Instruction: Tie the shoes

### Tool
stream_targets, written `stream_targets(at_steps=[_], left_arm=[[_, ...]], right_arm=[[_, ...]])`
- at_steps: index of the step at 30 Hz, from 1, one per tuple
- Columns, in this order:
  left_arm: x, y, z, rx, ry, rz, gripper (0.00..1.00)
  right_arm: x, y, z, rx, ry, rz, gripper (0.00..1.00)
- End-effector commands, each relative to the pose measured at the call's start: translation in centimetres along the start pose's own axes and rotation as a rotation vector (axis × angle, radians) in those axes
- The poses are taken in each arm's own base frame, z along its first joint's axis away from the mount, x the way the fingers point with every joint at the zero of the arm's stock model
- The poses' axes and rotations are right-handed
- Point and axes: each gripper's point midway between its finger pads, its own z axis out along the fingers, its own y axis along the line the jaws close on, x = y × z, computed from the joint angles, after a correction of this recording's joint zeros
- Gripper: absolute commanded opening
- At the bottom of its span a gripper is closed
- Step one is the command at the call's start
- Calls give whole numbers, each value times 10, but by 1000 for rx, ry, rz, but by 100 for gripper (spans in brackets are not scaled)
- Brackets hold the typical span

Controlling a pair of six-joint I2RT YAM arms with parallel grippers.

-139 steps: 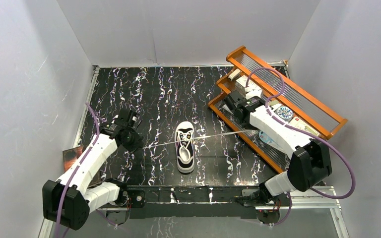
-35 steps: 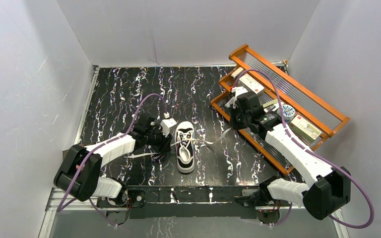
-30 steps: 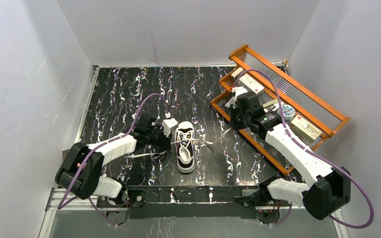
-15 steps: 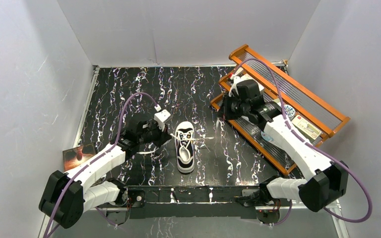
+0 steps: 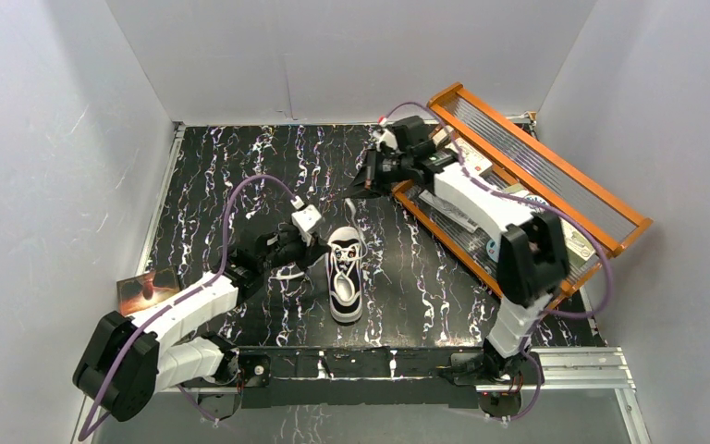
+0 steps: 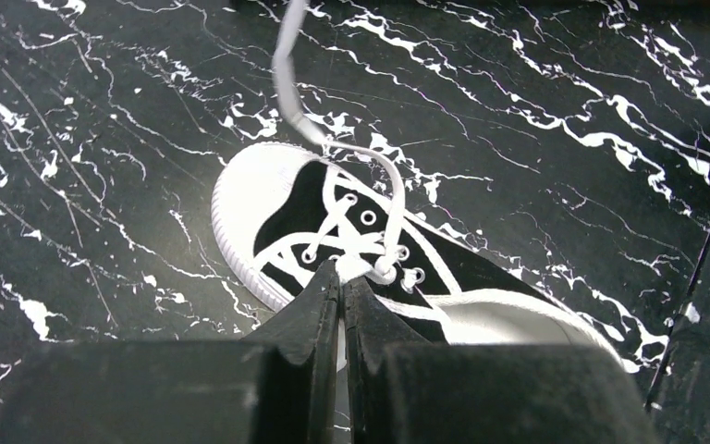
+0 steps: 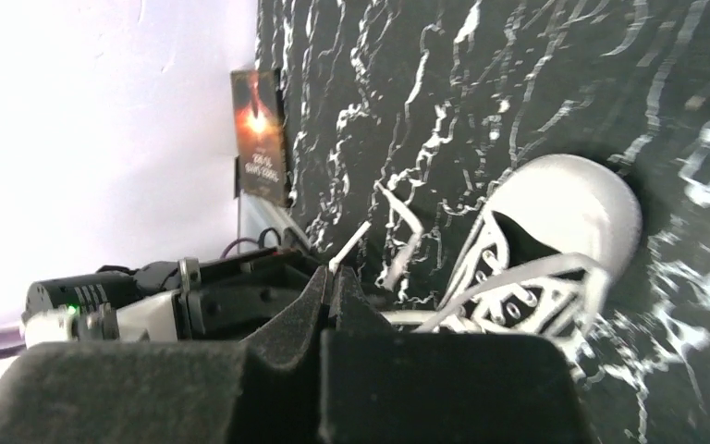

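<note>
It is a robot lab booth: plain white walls (image 5: 361,55) around a black marbled worktop (image 5: 231,176), wooden rack (image 5: 541,166) beside the right fingers (image 7: 287,319).

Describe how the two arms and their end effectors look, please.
The left arm and right arm have white link shells with black joints and bases. A purple cable loops along each. The left end effector and right end effector each have two black, wedge-shaped fingers. A small white block sits on the left wrist.

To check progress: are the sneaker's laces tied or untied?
Untied. No bow on the sneaker; one white lace runs off past the toe cap.
</note>
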Motion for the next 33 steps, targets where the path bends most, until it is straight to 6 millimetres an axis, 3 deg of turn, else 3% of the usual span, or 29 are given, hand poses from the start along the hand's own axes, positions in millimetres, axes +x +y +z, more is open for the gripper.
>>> stream_targets(at_steps=[1,5,10,18,21,24,27,29,33], left_arm=[[-15,-9,2,67,-103,137,0],[-7,-9,1,63,-121,189,0],[-2,-9,2,63,-134,254,0],[6,-14,5,94,-150,295,0],[10,-20,7,112,-149,283,0],[16,-20,7,93,-148,256,0],[19,-18,5,63,-167,212,0],[21,-17,5,53,-170,203,0],[26,-16,6,46,-164,174,0]], right_arm=[[22,34,34,-172,248,78,0],[54,19,75,-138,446,62,0],[90,24,109,-176,599,56,0],[167,4,117,-93,829,26,0],[186,-8,116,-71,880,35,0],[201,-18,127,-54,930,37,8],[216,-15,135,-83,978,47,13],[218,-17,134,-87,998,47,19],[163,12,119,-138,852,51,61]])
